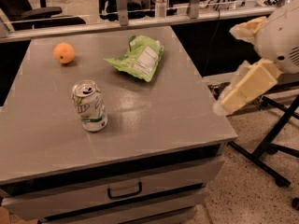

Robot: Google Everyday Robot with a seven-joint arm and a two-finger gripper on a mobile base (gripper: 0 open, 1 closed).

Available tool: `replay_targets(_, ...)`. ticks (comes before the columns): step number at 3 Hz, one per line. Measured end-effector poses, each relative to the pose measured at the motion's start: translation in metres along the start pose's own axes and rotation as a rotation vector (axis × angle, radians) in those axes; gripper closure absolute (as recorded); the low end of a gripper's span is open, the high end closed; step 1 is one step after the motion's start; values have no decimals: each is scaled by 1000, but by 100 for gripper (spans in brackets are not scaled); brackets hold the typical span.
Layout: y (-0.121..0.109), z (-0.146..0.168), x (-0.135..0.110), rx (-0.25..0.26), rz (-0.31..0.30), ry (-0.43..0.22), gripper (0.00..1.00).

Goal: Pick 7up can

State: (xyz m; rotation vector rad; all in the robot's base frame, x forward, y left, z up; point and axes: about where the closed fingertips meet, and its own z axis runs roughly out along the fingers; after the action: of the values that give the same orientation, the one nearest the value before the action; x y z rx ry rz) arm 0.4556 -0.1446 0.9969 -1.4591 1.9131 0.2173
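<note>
The 7up can stands upright on the grey table, left of its middle and toward the front; it is white and silver with green lettering and a silver pull-tab top. My gripper hangs in the air off the table's right edge, well to the right of the can and apart from it. It is open and empty, with one cream finger low and the other higher up.
An orange lies at the table's back left. A light-green snack bag lies at the back middle. A drawer handle shows below the front edge. A black stand's legs are on the floor to the right.
</note>
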Motion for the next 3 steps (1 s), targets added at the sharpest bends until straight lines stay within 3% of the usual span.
replay_targets(1,-1,4,-26,17,24,-105,0)
replay_targets(2,0,4,-26,16,22,-101,0)
replay_targets(3,6,21,-27,26,64,-133,0)
